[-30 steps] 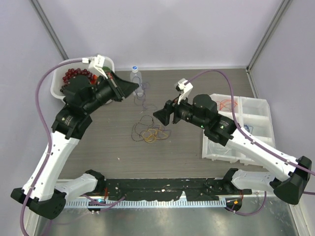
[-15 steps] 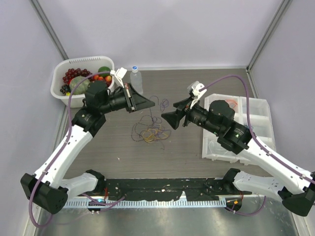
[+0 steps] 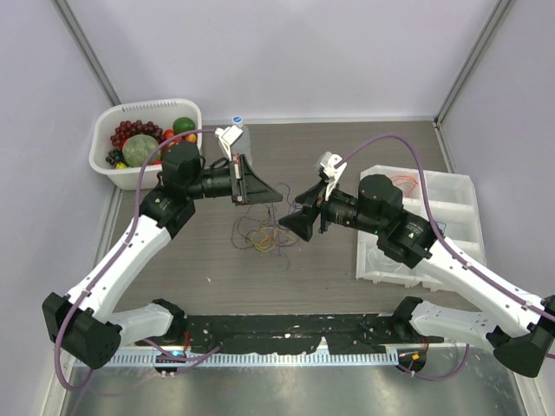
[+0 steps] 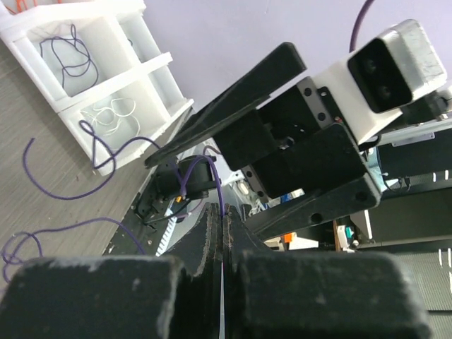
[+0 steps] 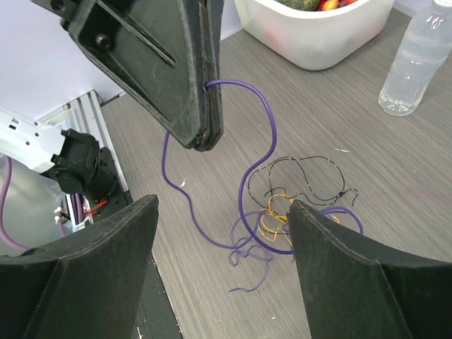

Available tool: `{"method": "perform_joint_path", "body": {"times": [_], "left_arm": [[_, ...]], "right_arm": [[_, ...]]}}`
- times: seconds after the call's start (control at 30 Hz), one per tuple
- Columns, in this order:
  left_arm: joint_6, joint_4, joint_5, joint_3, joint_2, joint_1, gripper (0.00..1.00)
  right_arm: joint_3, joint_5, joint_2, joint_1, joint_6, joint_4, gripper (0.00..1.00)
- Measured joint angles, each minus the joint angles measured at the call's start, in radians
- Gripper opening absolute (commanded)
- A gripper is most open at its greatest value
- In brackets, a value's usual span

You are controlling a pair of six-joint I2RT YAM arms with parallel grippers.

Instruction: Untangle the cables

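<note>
Jaws: left gripper (image 3: 276, 194) clamped on a thin purple cable (image 5: 271, 127); right gripper (image 5: 222, 268) spread wide, holding nothing.
Left arm has swung from the white plastic fruit basket (image 3: 147, 103) to mid-table, lifting that strand over the loose tangle of orange, black and purple cables (image 3: 264, 236). Right has moved in opposite and widened. Strand looks partly drawn out, its tail still in the heap.

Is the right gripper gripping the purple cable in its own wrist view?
No: the right gripper stands wide open and empty, while the shut left gripper pinches the purple cable.
</note>
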Motion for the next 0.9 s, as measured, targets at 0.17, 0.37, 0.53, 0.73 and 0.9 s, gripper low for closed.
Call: {"method": "perform_joint_path", "body": {"times": [0.17, 0.37, 0.53, 0.73, 0.9], "left_arm": [[-0.054, 0.027, -0.007, 0.0, 0.009, -0.017, 0.0], [-0.141, 0.046, -0.071, 0.0, 0.01, -0.027, 0.0], [-0.182, 0.048, -0.107, 0.001, 0.011, -0.029, 0.0], [-0.192, 0.043, -0.132, 0.007, 0.009, -0.031, 0.26], [-0.123, 0.019, -0.165, 0.008, -0.032, -0.031, 0.84]], "right_arm": [[-0.052, 0.022, 0.004, 0.01, 0.02, 0.042, 0.78], [-0.1, 0.076, 0.025, 0.085, 0.03, 0.13, 0.76], [-0.121, 0.114, 0.044, 0.139, 0.037, 0.21, 0.37], [-0.133, 0.241, 0.04, 0.149, 0.076, 0.247, 0.01], [-0.176, 0.349, -0.047, 0.149, 0.111, 0.237, 0.01]]}}
